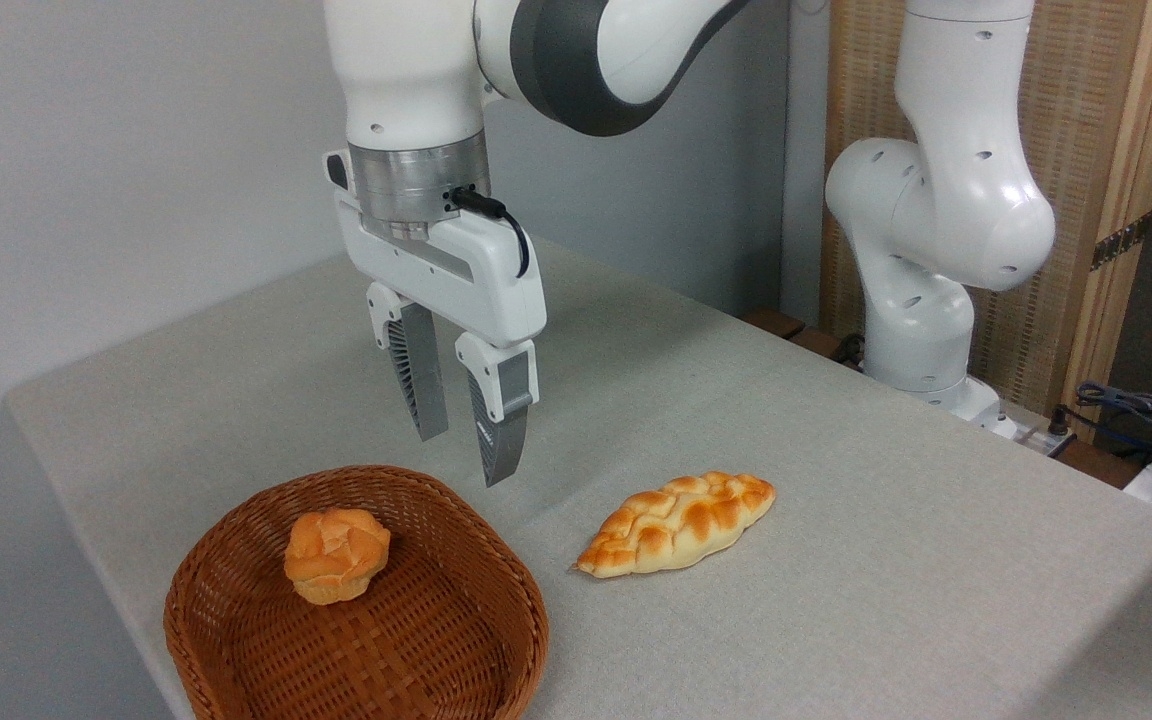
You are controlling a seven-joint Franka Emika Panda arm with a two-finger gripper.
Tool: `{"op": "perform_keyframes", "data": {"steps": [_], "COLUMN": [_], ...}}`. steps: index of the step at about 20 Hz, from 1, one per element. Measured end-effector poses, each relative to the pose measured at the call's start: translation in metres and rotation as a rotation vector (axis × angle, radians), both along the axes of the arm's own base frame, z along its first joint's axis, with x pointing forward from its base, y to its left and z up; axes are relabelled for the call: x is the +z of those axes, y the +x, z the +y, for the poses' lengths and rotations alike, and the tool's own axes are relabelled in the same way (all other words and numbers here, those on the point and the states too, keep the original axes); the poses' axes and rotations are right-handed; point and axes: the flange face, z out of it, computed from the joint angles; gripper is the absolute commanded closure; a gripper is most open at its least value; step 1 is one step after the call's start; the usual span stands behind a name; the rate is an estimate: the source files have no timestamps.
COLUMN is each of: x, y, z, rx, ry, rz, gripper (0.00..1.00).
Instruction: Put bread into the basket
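Around loaf: the long braided golden loaf [678, 524] lies alone on bare grey worktop [836, 600], open on every side.
Basket: a small round orange bun [336, 555] occupies the reddish-brown wicker basket [496, 580]'s rear-left; front and right stand free.

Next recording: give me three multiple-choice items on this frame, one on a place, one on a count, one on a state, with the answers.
1. Where is the long loaf?
A. in the basket
B. on the table, right of the basket
C. in the tool

2. How many baked items show?
A. one
B. two
C. three

3. The tool is:
A. open, holding nothing
B. shut on the loaf
C. shut on the bun

Answers: B, the loaf lies on the table beside the basket; B, the loaf plus the bun in the basket; A, a gap shows between its fingers.
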Motion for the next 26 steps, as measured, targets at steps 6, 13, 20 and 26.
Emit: {"op": "perform_keyframes", "data": {"steps": [6,13,20,26], "x": [0.038,0.040,0.023,0.020], "y": [0.009,0.011,0.012,0.011], "z": [0.018,0.016,0.009,0.001], "rx": [0.034,0.032,0.017,-0.002], "ry": [-0.008,-0.012,0.006,0.023], "rz": [-0.070,-0.066,-0.001,0.015], "gripper": [0.00,0.00,0.00,0.00]}}
